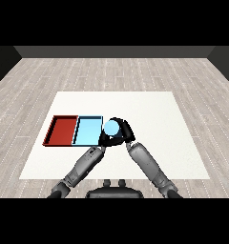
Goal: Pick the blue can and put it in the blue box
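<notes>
The blue can (pixel 110 127) shows its light blue round top just right of the light blue tray (pixel 88 129), at that tray's right edge. My right hand (pixel 122 129) is curled round the can from the right and behind. My left hand (pixel 105 139) sits close below the can, at the tray's lower right corner; its fingers are hard to make out. The red tray (pixel 62 129) lies directly left of the blue one.
Both trays lie on the left half of the white table (pixel 154 119). My two hands meet near the table's middle, just right of the trays. Wooden floor surrounds the table.
</notes>
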Controlling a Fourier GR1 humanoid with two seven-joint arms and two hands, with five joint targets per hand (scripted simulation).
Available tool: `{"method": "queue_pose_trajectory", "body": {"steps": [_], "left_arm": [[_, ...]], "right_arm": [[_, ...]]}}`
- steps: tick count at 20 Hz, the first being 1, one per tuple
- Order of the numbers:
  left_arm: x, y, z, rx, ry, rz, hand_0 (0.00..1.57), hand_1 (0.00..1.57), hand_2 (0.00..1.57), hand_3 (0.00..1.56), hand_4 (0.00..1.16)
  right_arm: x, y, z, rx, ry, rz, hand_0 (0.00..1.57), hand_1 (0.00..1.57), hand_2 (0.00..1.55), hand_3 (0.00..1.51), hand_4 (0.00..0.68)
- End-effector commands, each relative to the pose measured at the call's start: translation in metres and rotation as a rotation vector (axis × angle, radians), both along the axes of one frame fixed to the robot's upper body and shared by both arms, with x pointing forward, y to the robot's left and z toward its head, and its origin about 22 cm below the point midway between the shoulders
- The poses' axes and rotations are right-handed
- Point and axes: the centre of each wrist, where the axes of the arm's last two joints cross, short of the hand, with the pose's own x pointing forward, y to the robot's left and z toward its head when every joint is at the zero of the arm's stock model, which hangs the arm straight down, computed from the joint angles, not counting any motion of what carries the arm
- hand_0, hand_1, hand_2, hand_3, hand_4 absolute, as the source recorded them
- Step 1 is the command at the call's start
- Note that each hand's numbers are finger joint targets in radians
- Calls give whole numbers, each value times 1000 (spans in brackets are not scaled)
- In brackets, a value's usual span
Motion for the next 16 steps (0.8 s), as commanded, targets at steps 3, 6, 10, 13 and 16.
{"method": "queue_pose_trajectory", "body": {"steps": [3, 6, 10, 13, 16], "left_arm": [[12, 8, -12, 18, -6, 58, 1571, 1571, 1571, 1486, 1149], [-1, 2, 5, 13, -33, 92, 1571, 1571, 1567, 1485, 1144], [18, 17, 2, 6, -35, 110, 1571, 1571, 1566, 1482, 1135], [1, 8, -4, 7, -47, 111, 1571, 1571, 1571, 1488, 1128], [0, 12, -2, -9, -39, 118, 1571, 1571, 1571, 1488, 1128]], "right_arm": [[2, 0, 4, 27, 10, -12, 1501, 1501, 1458, 1380, 556], [12, -19, 17, 71, 40, -11, 1491, 1491, 1447, 1370, 554], [7, -1, 10, 100, 30, -1, 1119, 1119, 1092, 864, 0], [4, -7, -4, 45, 52, 15, 0, 0, 0, 0, 0], [4, -7, -4, 45, 52, 15, 0, 0, 0, 0, 0]]}}
